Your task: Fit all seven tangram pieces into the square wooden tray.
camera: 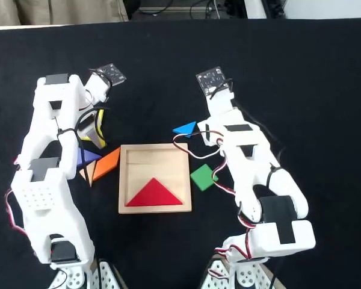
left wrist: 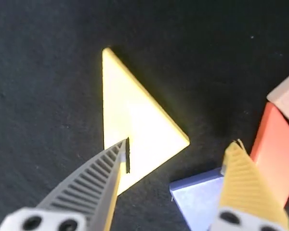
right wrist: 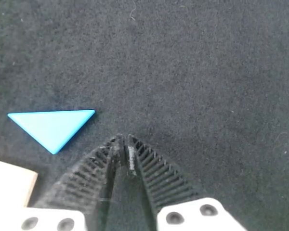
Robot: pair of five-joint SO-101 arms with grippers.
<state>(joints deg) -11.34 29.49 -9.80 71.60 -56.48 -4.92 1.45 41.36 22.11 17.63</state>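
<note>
Black cloth [camera: 301, 72] covers the table on my feed, and the square wooden tray [camera: 125, 180] sits in the middle of it, between the two arms. One piece lies inside, a large red triangle [camera: 153, 194]. Its long side runs along the near wall and its point aims at the tray's centre. The far half of the tray floor shows plain wood. The other six pieces lie out on the cloth.

My left gripper [left wrist: 180, 144] hangs over a yellow triangle [left wrist: 135, 125] that lies off the tray's far left corner. Its fingers are spread wide. One tip sits over the triangle's face. The other stands past the triangle's corner, above a violet-blue triangle [left wrist: 195, 195]. I can't tell from here whether either finger touches the yellow piece. An orange parallelogram [camera: 106, 162] lies slanted close by, with one end right up at the tray's left wall. A pale wooden triangle [camera: 88, 174] is tucked in beside the orange and violet-blue pieces, on the side nearer the arm bases.

My right gripper [right wrist: 124, 142] is pressed closed with nothing between its fingers, low over open cloth beyond the tray's far right corner. A bright blue triangle [right wrist: 53, 126] lies flat just beside it, clear of the tips. A green square [camera: 203, 177] rests on the cloth just off the tray's right wall, next to the right arm.
</note>
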